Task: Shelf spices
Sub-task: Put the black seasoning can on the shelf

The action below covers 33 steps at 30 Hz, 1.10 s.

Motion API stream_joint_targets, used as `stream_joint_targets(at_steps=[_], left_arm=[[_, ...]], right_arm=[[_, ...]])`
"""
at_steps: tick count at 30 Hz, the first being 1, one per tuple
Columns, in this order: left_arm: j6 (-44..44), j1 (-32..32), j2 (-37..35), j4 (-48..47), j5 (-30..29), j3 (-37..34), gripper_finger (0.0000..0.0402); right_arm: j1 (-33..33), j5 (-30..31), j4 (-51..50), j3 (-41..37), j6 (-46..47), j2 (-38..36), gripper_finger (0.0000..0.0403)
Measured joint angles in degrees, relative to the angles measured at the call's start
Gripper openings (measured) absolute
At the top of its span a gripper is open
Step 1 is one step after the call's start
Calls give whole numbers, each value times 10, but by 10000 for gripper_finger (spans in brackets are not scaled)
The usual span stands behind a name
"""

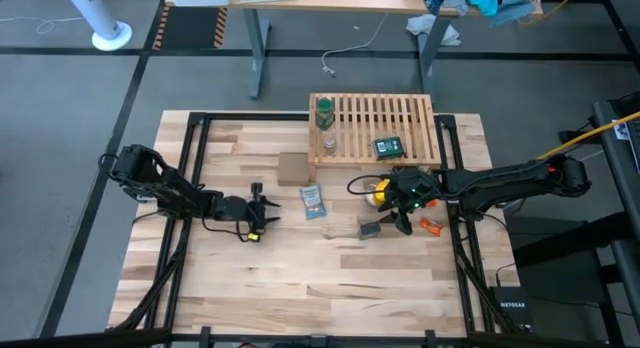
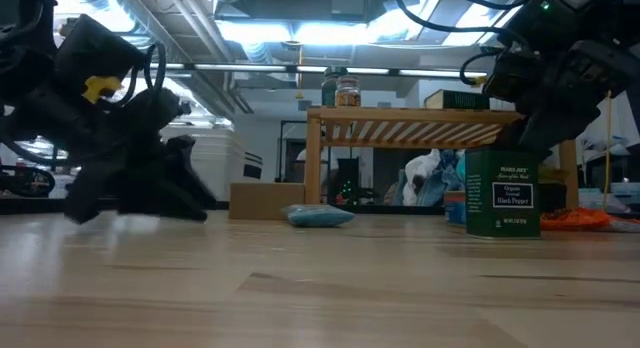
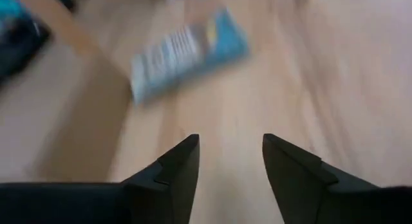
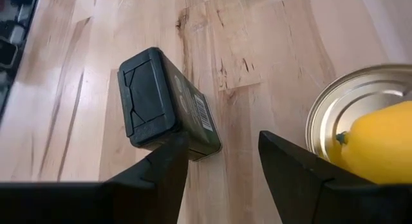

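Last dark tin [image 4: 168, 105] stands on the desk [image 1: 330, 278] below your right tool [image 1: 402, 224], which is part open, empty. Rigid, light, slick metal: grip its flat sides. Left tool [image 1: 254, 221] part open, empty.

Grey floor [image 1: 80, 108], wooden desk [image 1: 330, 0] behind, white fan base [image 1: 110, 35], bright ceiling lights [image 2: 300, 30]

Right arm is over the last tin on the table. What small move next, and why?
Probably shift the right gripper sideways to centre on the tin, then lower. Its fingers are open, but the tin stands off to one side of the gap, still on the table.
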Motion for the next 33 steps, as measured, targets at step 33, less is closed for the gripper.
stream_joint_targets(at_steps=[33], left_arm=[[-146, 196, -1, 346, 509, -14, 164]], right_arm=[[0, 50, 196, -120, -84, 0, 193]])
